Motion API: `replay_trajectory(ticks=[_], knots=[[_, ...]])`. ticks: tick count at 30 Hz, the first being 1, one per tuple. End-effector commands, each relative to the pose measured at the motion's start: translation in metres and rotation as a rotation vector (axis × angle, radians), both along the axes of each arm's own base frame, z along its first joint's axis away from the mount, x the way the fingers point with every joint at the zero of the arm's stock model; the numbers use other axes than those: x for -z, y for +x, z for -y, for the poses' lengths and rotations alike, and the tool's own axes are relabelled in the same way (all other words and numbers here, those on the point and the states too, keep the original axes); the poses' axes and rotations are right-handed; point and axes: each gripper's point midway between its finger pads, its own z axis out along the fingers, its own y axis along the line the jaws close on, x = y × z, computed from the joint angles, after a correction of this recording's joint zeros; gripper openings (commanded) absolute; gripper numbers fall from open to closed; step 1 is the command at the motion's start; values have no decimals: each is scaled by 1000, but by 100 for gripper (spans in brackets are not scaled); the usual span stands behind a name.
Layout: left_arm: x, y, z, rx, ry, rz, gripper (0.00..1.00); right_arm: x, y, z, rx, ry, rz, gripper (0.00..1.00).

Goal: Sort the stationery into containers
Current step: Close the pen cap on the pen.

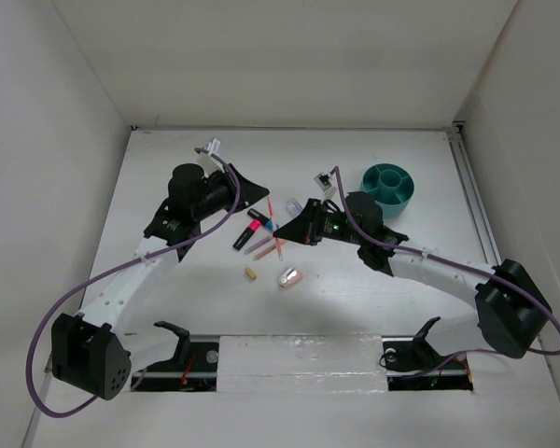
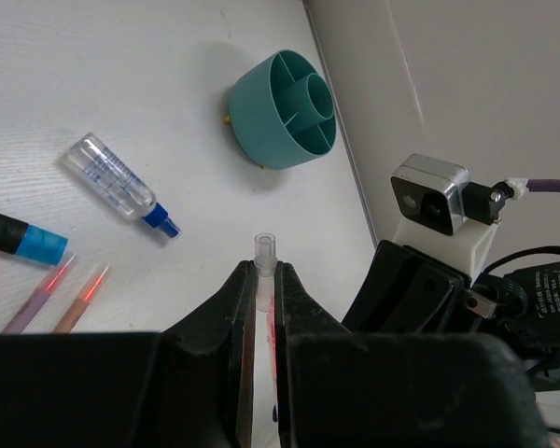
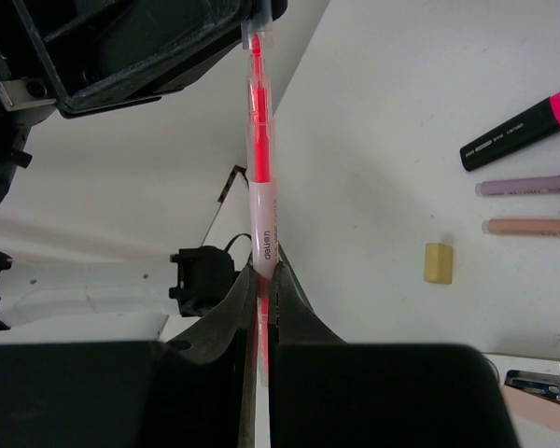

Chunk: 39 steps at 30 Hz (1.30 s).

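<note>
1. The left gripper (image 2: 261, 280) is pinching one end of the pink pen (image 3: 259, 140).
2. The right gripper (image 3: 264, 275) is pinching the pen around its middle; tugging could snap it.
3. The teal bowl (image 2: 257, 121) is sitting at 2 o'clock from the pen; the pen could fall short.

white table (image 1: 355, 313), plain walls (image 1: 280, 56) (white too)

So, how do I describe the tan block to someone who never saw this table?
On the table, find the pink-capped black marker near the middle. Below it in the top view lies the tan block, left of the silver-pink oval piece: the smallest item, short and blocky.
</note>
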Motion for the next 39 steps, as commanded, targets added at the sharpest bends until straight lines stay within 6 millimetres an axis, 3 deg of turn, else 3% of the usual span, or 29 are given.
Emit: replay_trajectory(ticks=[1,17,29,39], knots=[[-9,0,1,17,-22,40,0,-29,1,0,-7,76,81,0],[-14,-2,4,36,-40,51,0,-26,5,-1,-8,81,73,0],[-13,-4,6,56,-47,56,0,-40,6,-4,-16,112,83,0],[-16,-13,6,58,-45,86,0,-39,14,-1,3,118,64,0]])
